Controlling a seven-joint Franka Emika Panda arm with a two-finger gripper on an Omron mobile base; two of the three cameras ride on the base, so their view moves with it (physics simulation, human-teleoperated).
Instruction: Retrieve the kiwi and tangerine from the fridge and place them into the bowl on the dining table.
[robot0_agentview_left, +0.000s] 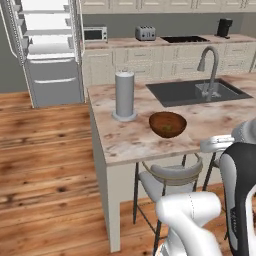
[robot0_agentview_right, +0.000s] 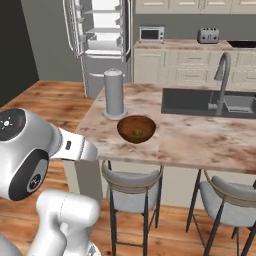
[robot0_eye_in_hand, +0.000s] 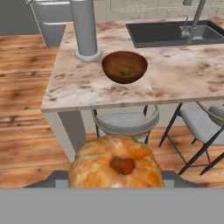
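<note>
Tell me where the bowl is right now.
The bowl sits on the dining table near its front edge, just right of the tall grey cylinder in the left base view, with the sink behind it.

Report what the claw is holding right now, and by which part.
The claw holds the tangerine, which sits at the bottom of the hand view. The fruit hides the fingertips, so the exact contact points cannot be told.
</note>
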